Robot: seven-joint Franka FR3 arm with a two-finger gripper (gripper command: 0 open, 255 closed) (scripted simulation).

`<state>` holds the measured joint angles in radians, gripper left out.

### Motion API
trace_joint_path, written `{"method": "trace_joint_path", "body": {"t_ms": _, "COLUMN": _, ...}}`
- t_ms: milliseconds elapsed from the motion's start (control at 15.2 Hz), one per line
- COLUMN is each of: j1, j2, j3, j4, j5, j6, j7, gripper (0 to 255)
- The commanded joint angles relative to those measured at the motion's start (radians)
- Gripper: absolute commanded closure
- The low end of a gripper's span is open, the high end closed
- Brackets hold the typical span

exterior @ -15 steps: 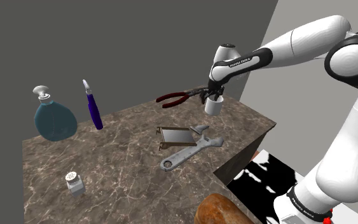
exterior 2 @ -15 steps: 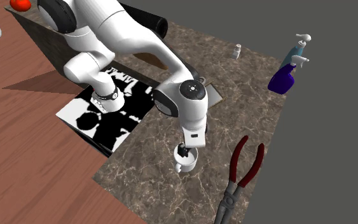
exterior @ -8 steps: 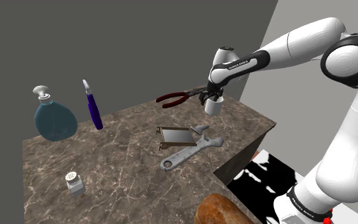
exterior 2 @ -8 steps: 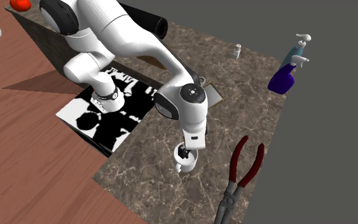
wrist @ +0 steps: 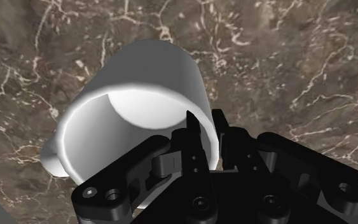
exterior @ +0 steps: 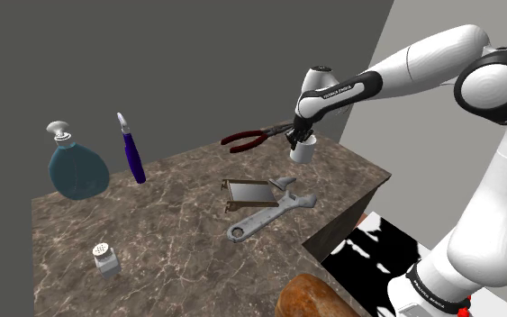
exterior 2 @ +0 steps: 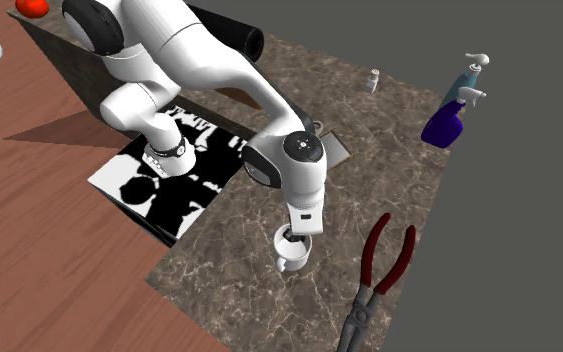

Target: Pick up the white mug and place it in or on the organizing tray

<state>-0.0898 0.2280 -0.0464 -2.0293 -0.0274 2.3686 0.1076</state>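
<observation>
**A:** What is the hand up to?

**B:** The black two-finger hand is clenched on the rim of the plain white cylindrical mug. One finger is inside and the other outside, with the wall pinched between them. My guess is that the mug's body is too wide for the fingers to span, so a rim pinch is the grip that works.

**A:** And where is the mug?

**B:** It stands directly under the hand with its mouth facing up at it. The handle is on the side away from the fingers, so it doesn't get in the way of the grip. The mug still rests on the dark, white-veined marble worktop.

**A:** What lies around it?

**B:** The red-handled pliers are closest, flat on the worktop near the mug. The small flat grey organizing tray is well apart from the hand, and a grey metal wrench lies just beside it. I think the mug should be carried high enough to pass over the wrench before it is lowered.

**A:** Anything beyond the tray?

**B:** A slim purple spray bottle, a round blue bottle and a little white shaker stand farthest from the hand.
</observation>
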Motion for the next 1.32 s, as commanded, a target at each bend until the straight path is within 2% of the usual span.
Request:
{"method": "trace_joint_path", "body": {"t_ms": 0, "j1": 0.000, "j2": 0.000, "j3": 0.000, "j4": 0.000, "j5": 0.000, "j6": 0.000, "j7": 0.000, "gripper": 255}}
{"method": "trace_joint_path", "body": {"t_ms": 198, "j1": 0.000, "j2": 0.000, "j3": 0.000, "j4": 0.000, "j5": 0.000, "j6": 0.000, "j7": 0.000, "gripper": 255}}
{"method": "trace_joint_path", "body": {"t_ms": 1254, "j1": 0.001, "j2": -0.095, "j3": 0.000, "j4": 0.100, "j5": -0.001, "j6": -0.195, "j7": -0.003, "gripper": 255}}
